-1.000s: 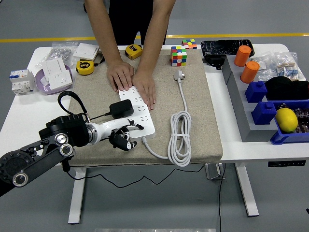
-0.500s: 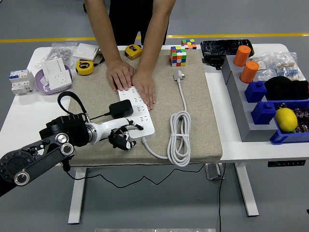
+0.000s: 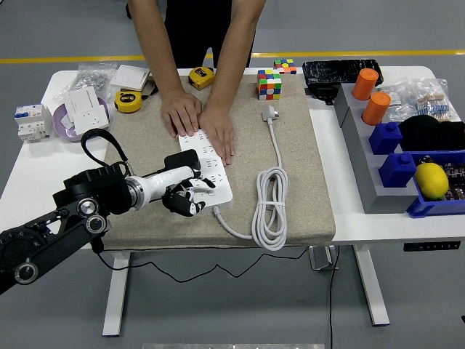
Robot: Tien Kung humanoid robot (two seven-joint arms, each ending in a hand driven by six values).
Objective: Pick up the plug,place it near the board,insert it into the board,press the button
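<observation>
Left hand (image 3: pixel 187 198), reaching in from the left on its black arm, hovered with fingers curled over the near end of the white power strip (image 3: pixel 207 171); whether those fingers pinched anything could not be told from the head view. Just beyond the knuckles sat the black plug adapter (image 3: pixel 182 161), resting on the strip's near-left portion, apparently seated or close to it, its thin black cord trailing back toward the wrist. Farther from the hand, a person's two hands (image 3: pixel 197 120) pressed flat on the strip's far end, steadying it on the beige mat (image 3: pixel 305 182). To the hand's right lay the strip's own coiled white cable (image 3: pixel 270 207). The right hand did not appear. Judged from this arrangement, the work stood at or near the button-pressing step. Risks: a curled finger might strike the adapter instead of the switch and tip it out of its socket; a sideways push might slide the strip's near end, which nobody held; the trailing cord might snag the wrist.
</observation>
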